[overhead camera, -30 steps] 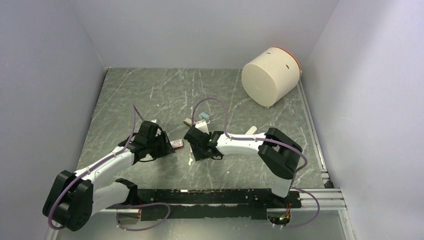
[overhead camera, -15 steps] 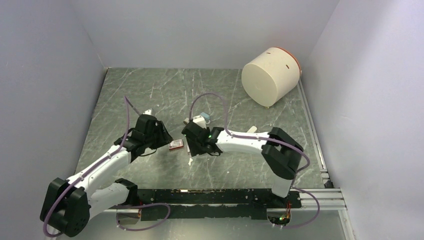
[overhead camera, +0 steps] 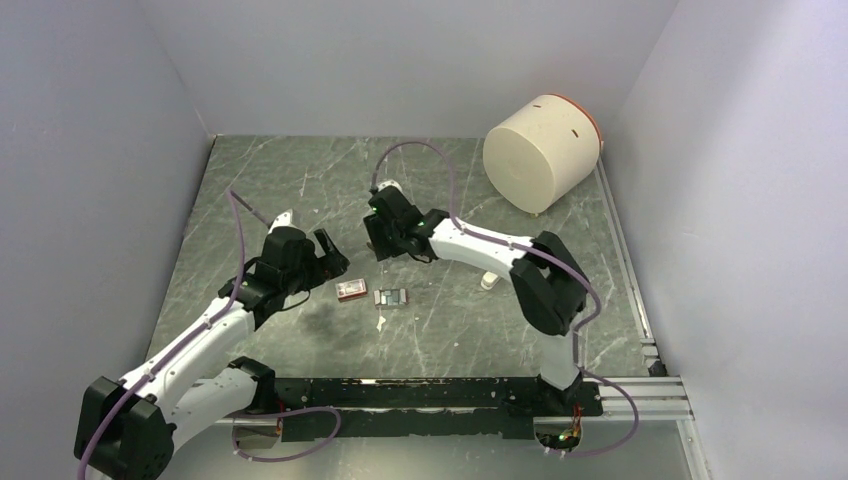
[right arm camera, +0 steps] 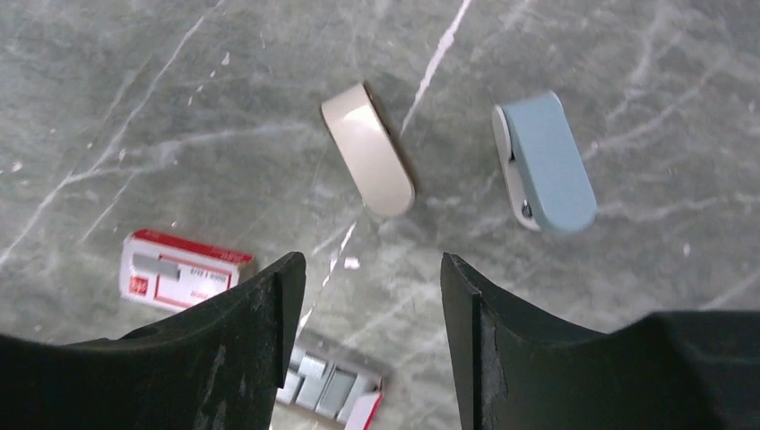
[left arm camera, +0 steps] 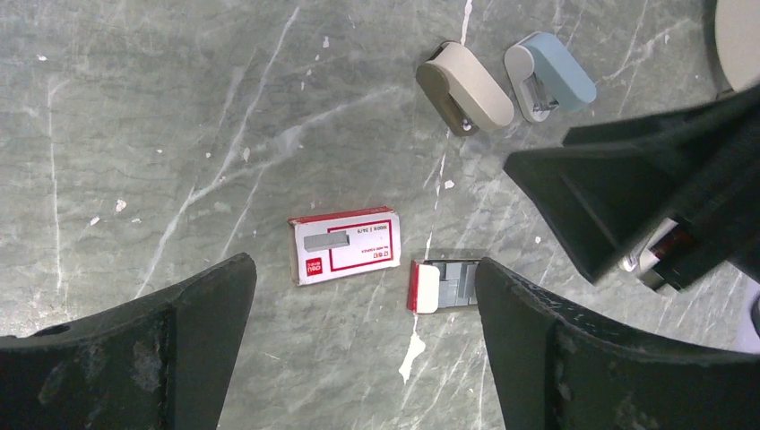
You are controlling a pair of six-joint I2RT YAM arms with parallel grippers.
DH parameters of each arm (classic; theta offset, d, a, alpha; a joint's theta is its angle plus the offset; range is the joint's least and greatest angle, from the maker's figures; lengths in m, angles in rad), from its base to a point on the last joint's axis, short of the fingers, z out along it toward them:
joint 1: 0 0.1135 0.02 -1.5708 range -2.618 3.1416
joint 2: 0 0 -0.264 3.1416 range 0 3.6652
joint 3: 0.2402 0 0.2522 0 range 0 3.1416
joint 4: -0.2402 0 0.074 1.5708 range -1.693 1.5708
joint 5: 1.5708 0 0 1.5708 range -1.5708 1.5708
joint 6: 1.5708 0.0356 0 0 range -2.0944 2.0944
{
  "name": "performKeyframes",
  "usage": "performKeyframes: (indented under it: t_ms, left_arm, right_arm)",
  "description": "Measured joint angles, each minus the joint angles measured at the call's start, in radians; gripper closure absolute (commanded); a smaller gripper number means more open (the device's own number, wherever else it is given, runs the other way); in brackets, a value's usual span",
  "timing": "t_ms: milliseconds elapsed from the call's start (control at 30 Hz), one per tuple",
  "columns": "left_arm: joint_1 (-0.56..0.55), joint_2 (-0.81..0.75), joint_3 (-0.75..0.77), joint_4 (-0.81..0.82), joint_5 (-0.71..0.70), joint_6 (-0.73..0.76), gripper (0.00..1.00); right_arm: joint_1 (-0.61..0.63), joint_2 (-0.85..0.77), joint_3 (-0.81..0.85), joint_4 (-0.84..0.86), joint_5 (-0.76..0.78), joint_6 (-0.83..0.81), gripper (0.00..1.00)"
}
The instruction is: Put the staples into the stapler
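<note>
Top external view: the staples (overhead camera: 391,297), a small grey block with a red end, lie flat on the tabletop (overhead camera: 300,190) near its middle. Their long axis runs left to right, and a small red box (overhead camera: 350,290) sits just beside them on the left, not touching.

The left hand (overhead camera: 332,252) hovers beyond and left of the box, released wide and empty. The right hand (overhead camera: 383,237) hovers directly beyond the staples, its jaws also apart and empty. It looks slightly the nearer of the 2.

Its wrist view shows 2 small staplers below it, a beige stapler (right arm camera: 368,149) and a blue stapler (right arm camera: 544,162), apart from each other. The staples are at the near edge of that view. Which stapler is meant, I cannot tell.

Compared with 1 second ago, both hands have pulled back from the middle, where they met closely. The left hand has let go of the red box, and the staples now lie in plain view.
</note>
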State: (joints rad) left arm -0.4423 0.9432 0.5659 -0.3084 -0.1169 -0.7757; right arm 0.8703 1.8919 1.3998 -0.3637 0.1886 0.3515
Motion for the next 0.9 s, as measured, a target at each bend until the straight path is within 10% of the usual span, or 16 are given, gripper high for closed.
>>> performKeyframes:
  t_ms: [767,900]
  left_arm:
    - [0.000,0.073,-0.005,0.081,0.077,-0.003,0.09]
    - [0.000,0.077,-0.005,0.093,0.082,-0.003,0.10]
  right_arm:
    - [-0.015,0.186,0.116,0.027,-0.031,-0.171,0.53]
    - [-0.019,0.205,0.123,0.037,-0.044,-0.182,0.69]
